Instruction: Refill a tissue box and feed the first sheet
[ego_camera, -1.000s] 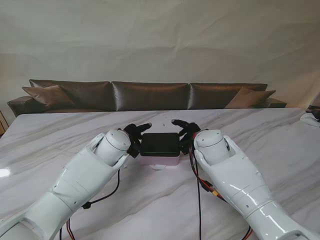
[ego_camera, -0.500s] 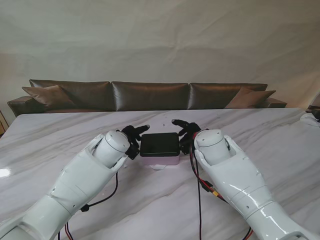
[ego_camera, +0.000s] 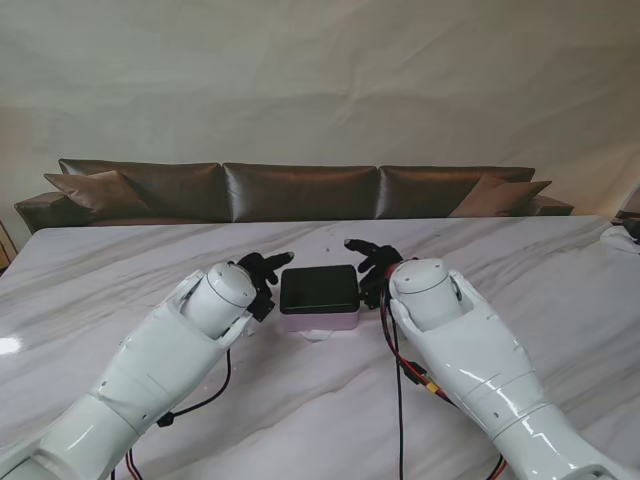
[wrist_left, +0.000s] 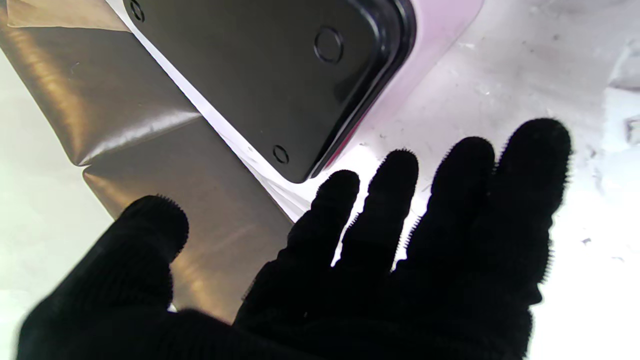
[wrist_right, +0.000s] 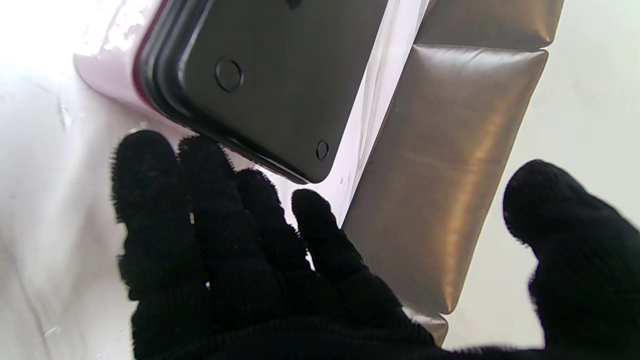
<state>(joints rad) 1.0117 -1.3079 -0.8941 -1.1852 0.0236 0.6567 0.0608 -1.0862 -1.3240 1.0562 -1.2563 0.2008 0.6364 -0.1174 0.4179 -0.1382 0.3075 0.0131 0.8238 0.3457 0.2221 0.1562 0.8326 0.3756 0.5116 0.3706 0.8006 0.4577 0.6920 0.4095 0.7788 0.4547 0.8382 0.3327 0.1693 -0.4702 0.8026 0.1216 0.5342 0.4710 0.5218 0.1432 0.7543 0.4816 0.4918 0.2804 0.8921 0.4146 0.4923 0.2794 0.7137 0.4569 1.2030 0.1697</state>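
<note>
Two robot hands, left robot hand (ego_camera: 262, 276) and right robot hand (ego_camera: 372, 268), flank one tissue box (ego_camera: 319, 298).

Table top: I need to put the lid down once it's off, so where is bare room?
Bare marble table lies wide to the right of the right hand and left of the left hand. It is crowded around the tissue box, flanked by both hands.

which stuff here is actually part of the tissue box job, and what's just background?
Part of the job:
- tissue box, pink body, black panel facing up
- left robot hand, open, beside the box
- right robot hand, open, on the box's other side

Just there:
- brown sofa behind the table
- object at the table's far right edge, too cut off to identify
</note>
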